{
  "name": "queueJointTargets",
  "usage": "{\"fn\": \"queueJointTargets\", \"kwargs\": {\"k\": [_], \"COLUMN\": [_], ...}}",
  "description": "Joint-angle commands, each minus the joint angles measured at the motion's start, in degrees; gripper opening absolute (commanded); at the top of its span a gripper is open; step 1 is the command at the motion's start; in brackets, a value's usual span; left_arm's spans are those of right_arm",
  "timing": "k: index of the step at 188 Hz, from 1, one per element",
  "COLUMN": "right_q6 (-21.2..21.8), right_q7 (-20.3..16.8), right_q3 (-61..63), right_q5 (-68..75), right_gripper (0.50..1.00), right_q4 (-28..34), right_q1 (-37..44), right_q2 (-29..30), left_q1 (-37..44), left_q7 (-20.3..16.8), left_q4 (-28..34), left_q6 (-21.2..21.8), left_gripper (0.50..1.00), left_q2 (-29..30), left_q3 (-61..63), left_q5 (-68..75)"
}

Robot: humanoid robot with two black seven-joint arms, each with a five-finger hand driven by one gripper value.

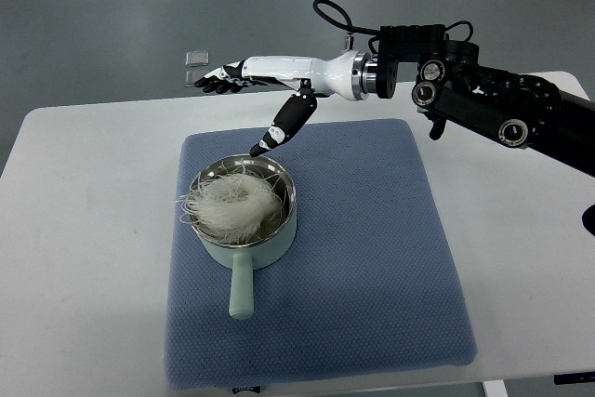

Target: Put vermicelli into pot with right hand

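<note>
A pale green pot (pixel 247 235) with a metal inside and a handle pointing toward the front stands on the left part of a blue mat (pixel 372 258). A white nest of vermicelli (pixel 232 206) lies inside the pot, with thin strands hanging over its left rim. My right hand (pixel 244 90) hovers above and behind the pot, fingers stretched out to the left and the thumb pointing down toward the pot's far rim. It holds nothing.
The blue mat lies on a white table (pixel 84 230). The black right forearm (pixel 483 99) crosses the back right of the table. Two small clear squares (pixel 194 64) lie on the grey floor behind the table.
</note>
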Motion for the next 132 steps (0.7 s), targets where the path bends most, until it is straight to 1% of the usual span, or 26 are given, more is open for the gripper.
{"fn": "queueJointTargets", "kwargs": {"k": [1, 16, 20, 25, 37, 55, 91, 102, 117, 132], "right_q6": [0.1, -0.2, -0.2, -0.5, -0.7, -0.8, -1.0, -2.0, -3.7, -4.0], "right_q7": [-3.6, -7.8, -8.2, -9.6, -11.5, -13.3, -13.6, -13.6, -13.5, -12.9], "right_q3": [4.3, 7.8, 8.2, 9.3, 11.4, 13.1, 13.1, 13.1, 13.1, 13.1], "right_q5": [6.6, 11.7, 12.4, 14.4, 19.2, 27.7, 45.3, 49.8, 51.6, 51.8], "right_gripper": [0.913, 0.913, 0.913, 0.913, 0.913, 0.913, 0.913, 0.913, 0.913, 0.924], "right_q4": [-0.2, -1.4, -1.7, -2.4, -4.1, -6.8, -10.2, -10.9, -11.1, -11.4], "right_q1": [-4.4, -8.7, -9.2, -10.5, -12.8, -15.4, -19.0, -20.0, -20.9, -21.3], "right_q2": [-2.3, -3.1, -3.1, -3.2, -3.1, -2.6, -2.1, -2.1, -2.1, -2.1], "left_q1": [0.0, 0.0, 0.0, 0.0, 0.0, 0.0, 0.0, 0.0, 0.0, 0.0], "left_q7": [0.0, 0.0, 0.0, 0.0, 0.0, 0.0, 0.0, 0.0, 0.0, 0.0], "left_q4": [0.0, 0.0, 0.0, 0.0, 0.0, 0.0, 0.0, 0.0, 0.0, 0.0], "left_q6": [0.0, 0.0, 0.0, 0.0, 0.0, 0.0, 0.0, 0.0, 0.0, 0.0], "left_gripper": [1.0, 1.0, 1.0, 1.0, 1.0, 1.0, 1.0, 1.0, 1.0, 1.0], "left_q2": [0.0, 0.0, 0.0, 0.0, 0.0, 0.0, 0.0, 0.0, 0.0, 0.0], "left_q3": [0.0, 0.0, 0.0, 0.0, 0.0, 0.0, 0.0, 0.0, 0.0, 0.0], "left_q5": [0.0, 0.0, 0.0, 0.0, 0.0, 0.0, 0.0, 0.0, 0.0, 0.0]}}
